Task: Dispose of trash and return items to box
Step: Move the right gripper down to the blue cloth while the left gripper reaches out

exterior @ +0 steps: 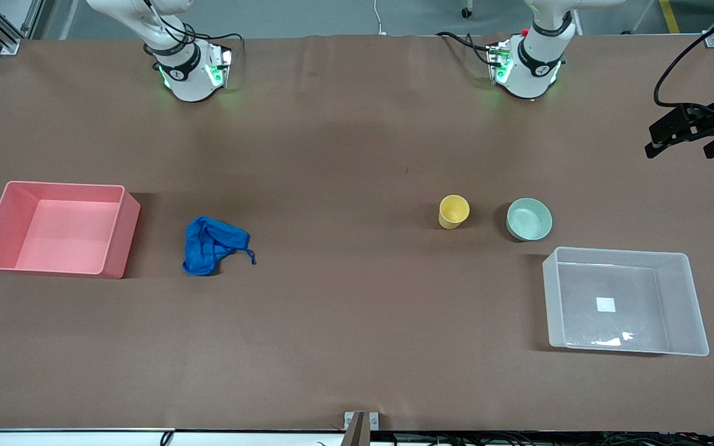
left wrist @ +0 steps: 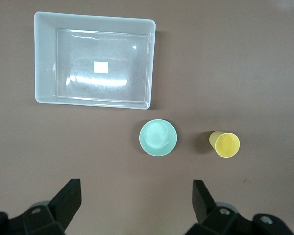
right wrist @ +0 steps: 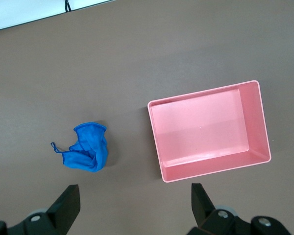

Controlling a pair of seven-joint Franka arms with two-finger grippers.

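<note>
One blue cloth (exterior: 211, 245) crumpled beside one pink bin (exterior: 59, 228), toward the right arm's end. One yellow cup (exterior: 453, 211) and one mint bowl (exterior: 528, 218) upright, apart, near one clear box (exterior: 625, 300), toward the left arm's end. Left gripper (left wrist: 136, 201) and right gripper (right wrist: 135, 203) raised, spread wide, holding nothing.

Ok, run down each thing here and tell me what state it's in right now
blue cloth: crumpled on the table, beside the pink bin
yellow cup: upright, empty
mint bowl: upright, empty
clear box: open, empty
pink bin: open, empty
left gripper: open, holding nothing
right gripper: open, holding nothing
</note>
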